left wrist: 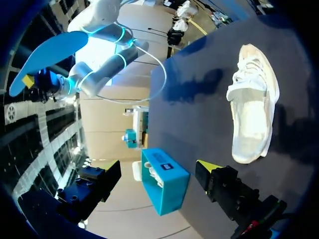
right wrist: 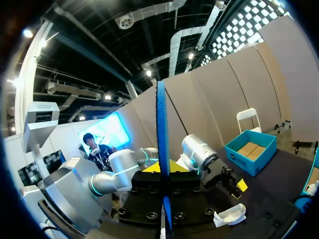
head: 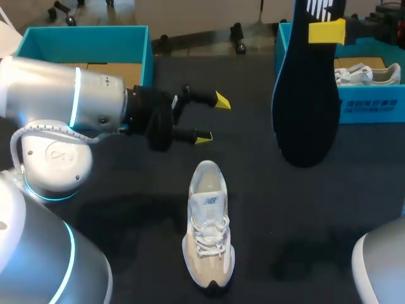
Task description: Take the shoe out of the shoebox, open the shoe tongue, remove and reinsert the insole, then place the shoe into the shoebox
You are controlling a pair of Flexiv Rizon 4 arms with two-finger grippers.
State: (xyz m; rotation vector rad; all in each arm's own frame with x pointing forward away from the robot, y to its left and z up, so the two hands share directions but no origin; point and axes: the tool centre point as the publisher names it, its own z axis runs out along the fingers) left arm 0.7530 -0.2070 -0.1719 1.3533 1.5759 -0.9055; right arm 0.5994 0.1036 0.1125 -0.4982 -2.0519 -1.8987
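A white and beige shoe (head: 207, 231) lies on the black table, toe pointing toward me. My left gripper (head: 212, 119) hangs open just beyond the heel and holds nothing; from its own wrist the shoe (left wrist: 251, 109) lies off to one side of the fingers (left wrist: 207, 168). My right gripper (head: 327, 30) is shut on the dark insole (head: 307, 95), held high at the right with its length hanging down. In the right wrist view the insole (right wrist: 161, 139) stands edge-on between the right gripper's (right wrist: 162, 172) yellow tips, with the shoe (right wrist: 230, 215) on the table below.
An open teal shoebox (head: 85, 41) stands at the back left. A second teal shoebox (head: 373, 104) at the back right holds another white shoe (head: 367, 75). My left arm's body fills the near left of the table.
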